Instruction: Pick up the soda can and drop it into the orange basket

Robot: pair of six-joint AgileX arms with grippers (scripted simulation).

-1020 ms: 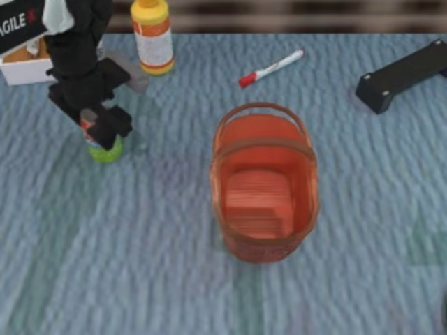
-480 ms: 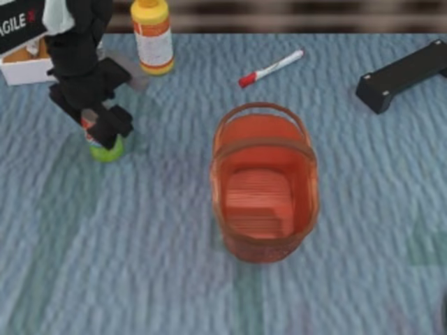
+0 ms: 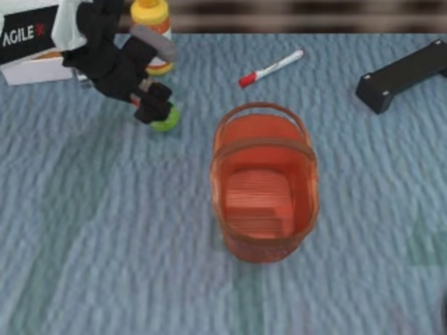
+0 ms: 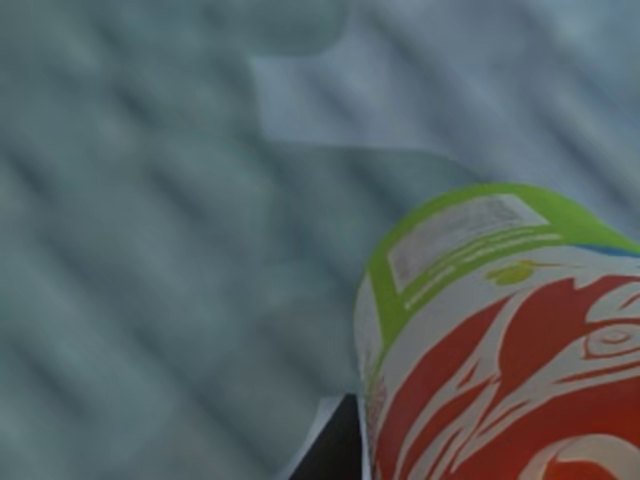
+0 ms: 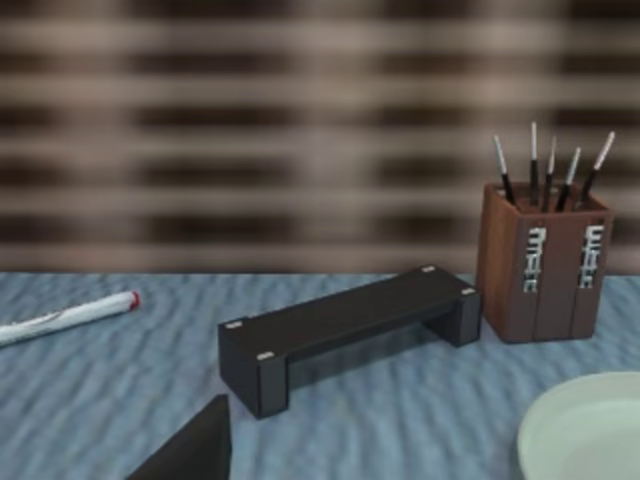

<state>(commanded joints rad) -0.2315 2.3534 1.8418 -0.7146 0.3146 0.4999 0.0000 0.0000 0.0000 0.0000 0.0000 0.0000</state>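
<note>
Aloft, left end effector (image 3: 150, 105) tilted, gripping soda can (image 3: 165, 118)

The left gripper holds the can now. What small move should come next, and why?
Probably carry the soda can further to the top view's right, toward the orange basket. The left gripper is shut on it, but the can is not yet above the basket's opening.

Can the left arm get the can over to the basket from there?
Probably yes. The left tool holds the can just left of the basket, whose top is open, and nothing stands between them.
</note>
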